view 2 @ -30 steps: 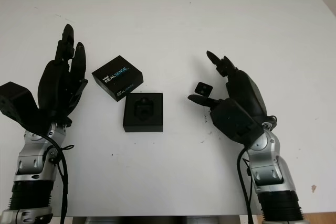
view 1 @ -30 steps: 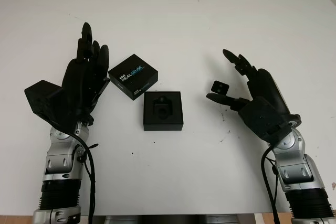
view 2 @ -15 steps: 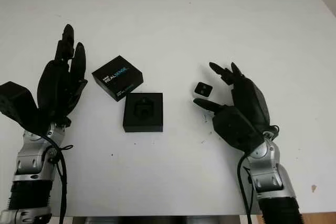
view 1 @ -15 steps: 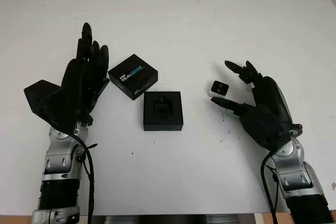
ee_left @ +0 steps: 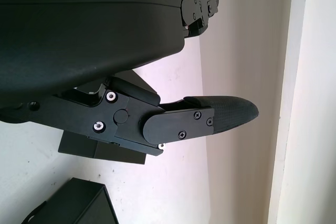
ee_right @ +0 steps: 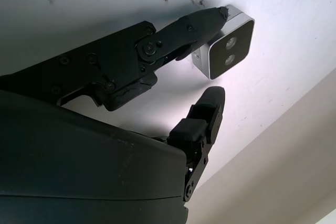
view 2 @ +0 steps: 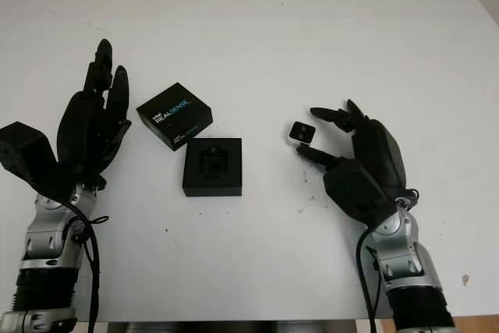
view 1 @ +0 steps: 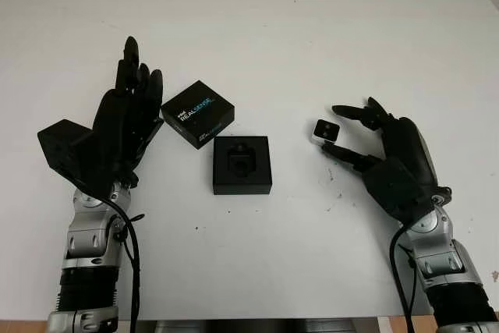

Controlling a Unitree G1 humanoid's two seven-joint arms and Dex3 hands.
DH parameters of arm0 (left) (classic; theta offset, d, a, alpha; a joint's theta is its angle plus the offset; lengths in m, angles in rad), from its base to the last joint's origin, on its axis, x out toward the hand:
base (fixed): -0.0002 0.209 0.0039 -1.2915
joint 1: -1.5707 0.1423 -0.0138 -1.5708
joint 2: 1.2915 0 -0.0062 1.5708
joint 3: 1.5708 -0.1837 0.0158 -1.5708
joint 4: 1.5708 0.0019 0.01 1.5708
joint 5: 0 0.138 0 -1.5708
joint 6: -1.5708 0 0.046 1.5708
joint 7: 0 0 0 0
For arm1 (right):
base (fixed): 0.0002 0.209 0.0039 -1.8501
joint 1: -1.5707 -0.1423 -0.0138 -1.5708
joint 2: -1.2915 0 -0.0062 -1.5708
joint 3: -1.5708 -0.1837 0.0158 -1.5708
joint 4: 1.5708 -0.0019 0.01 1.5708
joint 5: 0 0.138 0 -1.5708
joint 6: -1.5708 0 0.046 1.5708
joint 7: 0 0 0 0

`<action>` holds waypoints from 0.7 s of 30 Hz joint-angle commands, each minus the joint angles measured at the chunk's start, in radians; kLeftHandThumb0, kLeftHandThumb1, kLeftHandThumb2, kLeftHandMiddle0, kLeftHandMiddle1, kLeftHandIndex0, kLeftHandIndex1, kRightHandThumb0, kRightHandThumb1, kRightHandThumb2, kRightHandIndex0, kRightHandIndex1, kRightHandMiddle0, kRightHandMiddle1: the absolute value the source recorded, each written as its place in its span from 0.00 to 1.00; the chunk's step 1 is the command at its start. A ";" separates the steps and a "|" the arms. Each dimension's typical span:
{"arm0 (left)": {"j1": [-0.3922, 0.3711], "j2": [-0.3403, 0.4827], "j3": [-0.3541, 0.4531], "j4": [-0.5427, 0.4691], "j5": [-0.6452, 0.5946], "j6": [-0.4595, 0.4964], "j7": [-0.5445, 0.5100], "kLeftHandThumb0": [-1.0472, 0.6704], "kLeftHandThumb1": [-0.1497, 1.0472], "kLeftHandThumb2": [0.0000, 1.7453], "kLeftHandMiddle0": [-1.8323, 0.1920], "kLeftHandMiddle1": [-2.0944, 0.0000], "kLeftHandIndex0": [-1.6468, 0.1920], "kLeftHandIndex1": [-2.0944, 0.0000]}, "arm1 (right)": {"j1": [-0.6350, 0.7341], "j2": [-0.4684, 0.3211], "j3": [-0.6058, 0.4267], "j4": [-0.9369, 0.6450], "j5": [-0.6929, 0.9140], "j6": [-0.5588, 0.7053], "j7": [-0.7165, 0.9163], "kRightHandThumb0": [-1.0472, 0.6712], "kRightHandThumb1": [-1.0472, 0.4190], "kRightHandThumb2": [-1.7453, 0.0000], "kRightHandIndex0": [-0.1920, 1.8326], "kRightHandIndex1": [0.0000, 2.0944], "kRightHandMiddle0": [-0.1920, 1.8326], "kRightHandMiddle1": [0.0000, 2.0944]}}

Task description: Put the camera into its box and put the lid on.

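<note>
The small silver camera (view 1: 325, 130) lies on the white table (view 1: 257, 37), right of the open black box (view 1: 242, 164), whose moulded insert faces up. The black lid (view 1: 198, 113), printed REALSENSE, lies flat just behind and left of the box. My right hand (view 1: 328, 128) brackets the camera, with fingers beyond it and thumb in front. In the right wrist view one fingertip (ee_right: 218, 14) touches the camera (ee_right: 228, 51) and the other stays just apart. My left hand (view 1: 125, 115) is held up, open, left of the lid.
A few small dark marks dot the table (view 2: 312, 193) near the right hand. Bare white surface stretches behind the box and lid and towards the front edge.
My right hand has dropped and drawn back towards me, and its fingers have closed in around the camera. The camera, box, lid and left hand have stayed put.
</note>
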 commanded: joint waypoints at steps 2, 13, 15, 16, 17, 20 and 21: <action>-0.007 0.003 0.000 -0.014 0.002 -0.010 0.004 0.19 1.00 0.29 1.00 0.98 1.00 0.98 | -0.002 -0.008 0.000 0.024 -0.001 -0.011 -0.007 0.27 0.13 0.97 0.23 0.04 0.43 0.18; -0.002 0.003 -0.002 -0.015 0.004 -0.012 0.006 0.19 1.00 0.30 1.00 0.98 1.00 0.98 | -0.007 0.000 0.021 0.037 0.023 -0.039 0.038 0.25 0.12 0.97 0.22 0.03 0.41 0.20; -0.003 0.002 -0.001 -0.014 0.002 -0.013 0.006 0.19 1.00 0.30 1.00 0.98 1.00 0.98 | -0.012 -0.001 0.028 0.055 0.015 -0.059 0.029 0.25 0.12 0.97 0.22 0.03 0.41 0.21; -0.003 0.001 -0.001 -0.014 0.002 -0.015 0.006 0.19 1.00 0.30 1.00 0.98 1.00 0.98 | -0.014 -0.001 0.031 0.059 0.011 -0.060 0.027 0.24 0.12 0.97 0.22 0.03 0.41 0.21; -0.003 0.000 0.000 -0.014 0.002 -0.017 0.007 0.19 1.00 0.29 1.00 0.98 1.00 0.97 | -0.016 -0.001 0.034 0.064 0.006 -0.061 0.025 0.24 0.12 0.97 0.22 0.03 0.41 0.22; -0.001 0.001 -0.004 -0.017 0.010 -0.018 0.013 0.19 1.00 0.29 1.00 0.98 1.00 0.97 | -0.016 -0.006 0.041 0.066 0.001 -0.061 0.035 0.24 0.12 0.97 0.22 0.03 0.40 0.22; -0.001 0.002 -0.005 -0.017 0.013 -0.019 0.014 0.19 1.00 0.30 1.00 0.98 1.00 0.97 | -0.015 -0.005 0.041 0.061 0.003 -0.054 0.044 0.24 0.12 0.97 0.21 0.02 0.39 0.22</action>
